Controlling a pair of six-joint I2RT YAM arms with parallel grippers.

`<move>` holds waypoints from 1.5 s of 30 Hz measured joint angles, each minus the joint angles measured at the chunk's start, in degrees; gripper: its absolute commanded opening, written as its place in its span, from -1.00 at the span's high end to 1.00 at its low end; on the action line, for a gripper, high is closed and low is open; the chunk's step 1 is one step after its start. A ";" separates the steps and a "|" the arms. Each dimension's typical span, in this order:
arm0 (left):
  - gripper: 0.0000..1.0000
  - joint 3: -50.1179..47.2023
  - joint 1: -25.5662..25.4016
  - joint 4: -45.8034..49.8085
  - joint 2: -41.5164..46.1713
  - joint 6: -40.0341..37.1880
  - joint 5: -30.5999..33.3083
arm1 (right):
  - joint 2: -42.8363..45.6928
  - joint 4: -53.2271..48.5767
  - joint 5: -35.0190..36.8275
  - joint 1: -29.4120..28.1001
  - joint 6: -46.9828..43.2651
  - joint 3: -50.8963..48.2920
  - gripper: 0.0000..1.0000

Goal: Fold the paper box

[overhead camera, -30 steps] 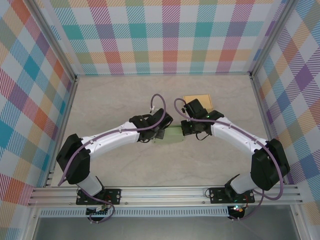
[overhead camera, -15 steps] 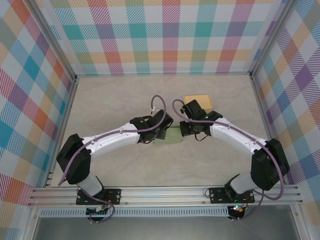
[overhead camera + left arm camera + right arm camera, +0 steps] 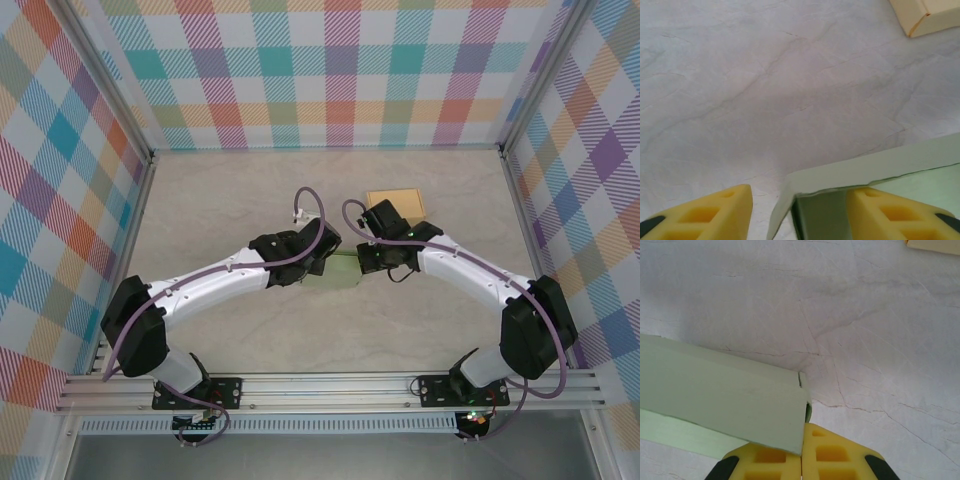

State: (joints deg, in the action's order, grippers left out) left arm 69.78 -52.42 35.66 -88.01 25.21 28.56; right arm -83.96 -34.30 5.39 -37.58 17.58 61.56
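The pale green paper box (image 3: 341,268) lies at the middle of the table between my two grippers. My left gripper (image 3: 318,262) is at its left end. In the left wrist view the left gripper (image 3: 800,200) stands open, and its yellow fingers (image 3: 715,212) straddle a corner of the box (image 3: 865,167) where a wall meets a loose flap. My right gripper (image 3: 368,262) is at the box's right end. In the right wrist view the right gripper (image 3: 802,429) is shut, with the end wall of the box (image 3: 715,390) pinched at the seam between its pads.
A flat tan cardboard piece (image 3: 395,203) lies behind the right gripper; the same tan cardboard piece (image 3: 927,15) shows at the top right of the left wrist view. Checked walls and metal rails close in the marbled table (image 3: 230,200).
My left gripper has opened from shut and let go of the box's left end, and the left arm has shifted slightly left. The right gripper keeps its grip.
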 measured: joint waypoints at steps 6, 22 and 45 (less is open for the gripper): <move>0.50 0.00 0.22 0.35 0.02 -2.01 0.92 | 0.00 -0.39 0.02 0.00 0.00 0.17 0.86; 1.00 0.07 0.79 -0.42 -0.46 -1.79 -4.11 | -0.87 -2.69 1.70 -0.09 0.00 1.79 0.85; 0.96 -0.24 3.19 -2.21 -2.49 5.90 -9.51 | -2.08 -2.86 3.10 -1.16 -0.02 2.75 0.47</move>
State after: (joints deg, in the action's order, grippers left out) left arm 69.54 -49.23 33.45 -90.50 31.11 19.05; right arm -86.04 -37.17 8.49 -38.74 17.56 64.31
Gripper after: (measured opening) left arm 0.050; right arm 0.264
